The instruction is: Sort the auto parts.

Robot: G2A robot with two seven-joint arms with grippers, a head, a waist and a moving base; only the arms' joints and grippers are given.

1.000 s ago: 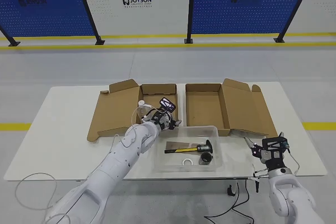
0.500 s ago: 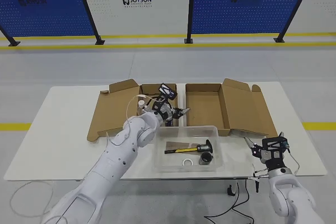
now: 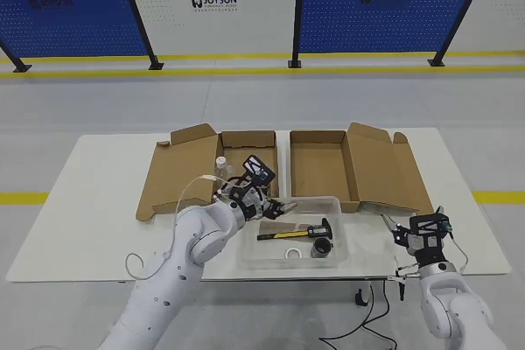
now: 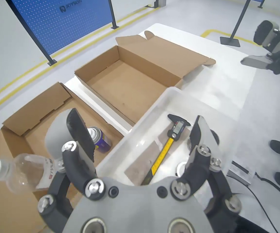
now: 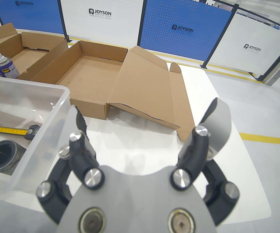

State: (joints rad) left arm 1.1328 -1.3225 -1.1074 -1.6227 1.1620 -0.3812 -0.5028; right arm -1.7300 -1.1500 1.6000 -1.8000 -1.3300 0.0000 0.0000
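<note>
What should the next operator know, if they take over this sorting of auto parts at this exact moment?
Left gripper: jaws open, holding nothing, above the corner of the clear bin nearest the left box.
Right gripper: jaws open, holding nothing, over the table near its right front edge, apart from the bin.
Things: spray can and plastic bottle are in the left box. Caliper, black sleeve and white ring lie in the bin.
Done: two items boxed.
Left: the bin's parts, probably for the right box.
</note>
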